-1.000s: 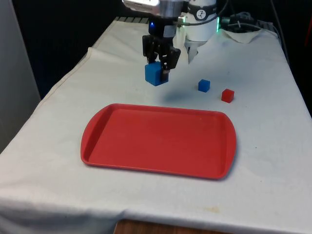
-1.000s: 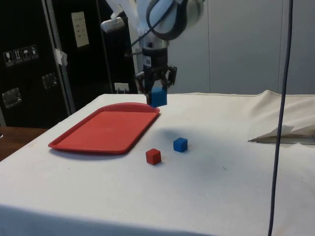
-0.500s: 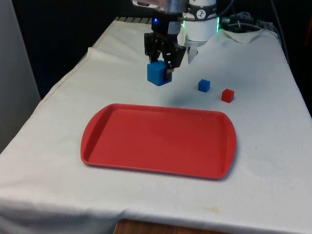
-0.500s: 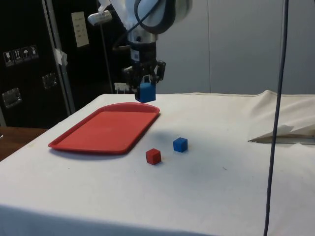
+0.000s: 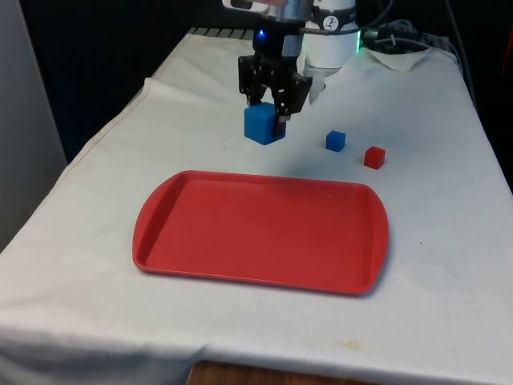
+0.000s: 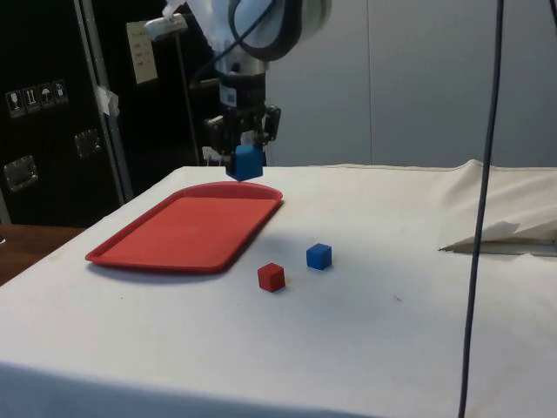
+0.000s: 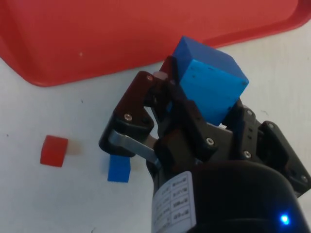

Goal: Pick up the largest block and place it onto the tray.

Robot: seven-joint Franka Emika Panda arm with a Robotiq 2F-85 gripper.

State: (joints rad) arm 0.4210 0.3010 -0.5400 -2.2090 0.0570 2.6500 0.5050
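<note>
Since the earlier frame, the gripper had carried the large blue block a little toward the front view's right, holding it in the air above the cloth. Spread over the table, the white cloth lay under everything. On it, the red tray sat near the camera in the front view, with nothing on it. At the tray's far edge, the gripper's fingers were closed on the large blue block, which hung tilted between them. A small blue block and a small red block rested on the cloth beyond the tray's far right corner, close together but apart.
</note>
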